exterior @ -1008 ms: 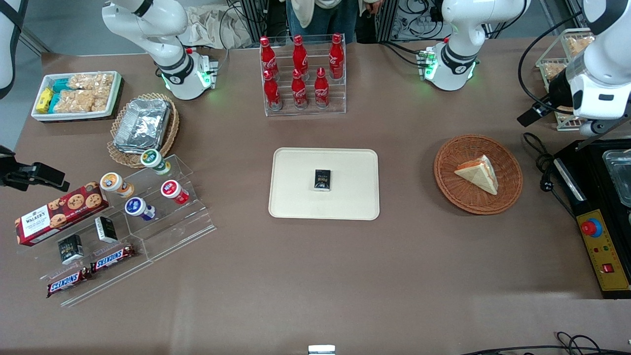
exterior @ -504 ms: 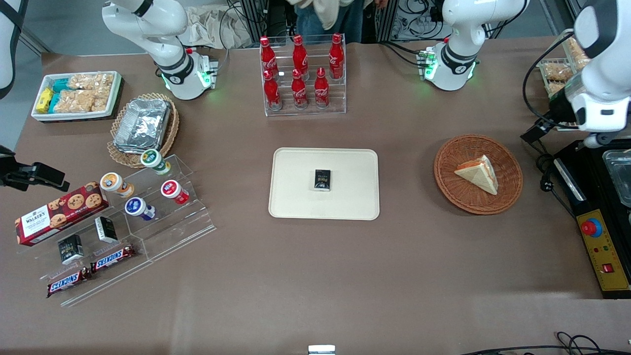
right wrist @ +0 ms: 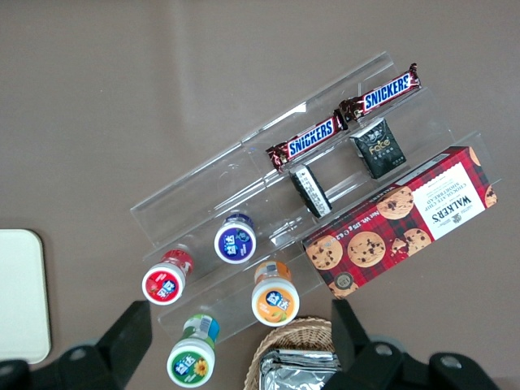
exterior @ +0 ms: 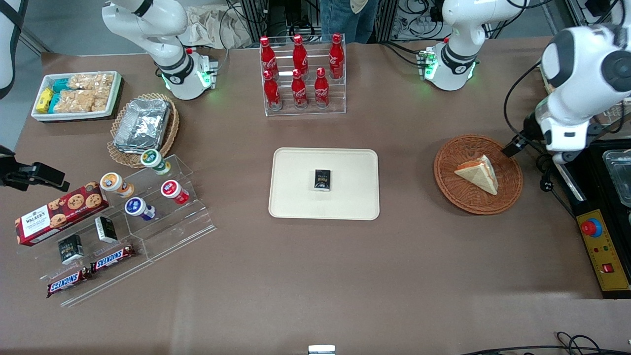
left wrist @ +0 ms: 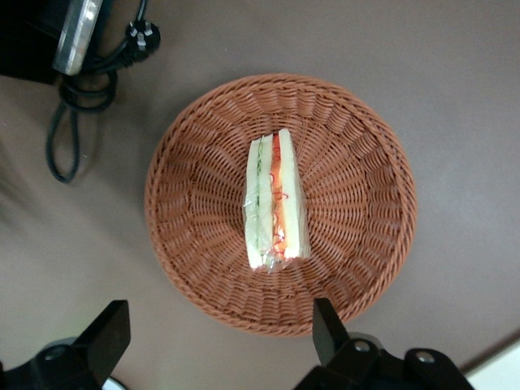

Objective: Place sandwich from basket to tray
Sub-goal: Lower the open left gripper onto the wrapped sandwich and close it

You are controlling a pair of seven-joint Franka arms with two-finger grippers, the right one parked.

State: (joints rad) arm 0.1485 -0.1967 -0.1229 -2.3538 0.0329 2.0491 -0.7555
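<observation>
The sandwich, a pale bread wedge with an orange-red stripe, lies in the reddish-brown basket toward the working arm's end of the table. The left wrist view looks down on the wrapped sandwich in the middle of the basket. My left gripper is open, hanging above the basket's rim with nothing between its fingers. From the front, the gripper hovers over the basket's edge nearest the working arm's end. The cream tray sits mid-table with a small black box on it.
A black control box with a red button and loose cables lie close to the basket at the table's end. A rack of red cola bottles stands farther from the camera than the tray. An acrylic snack stand fills the parked arm's end.
The left arm has swung in from the table's end and lowered, bringing the gripper from beside the wire rack to above the basket's rim. The sandwich has not moved.
</observation>
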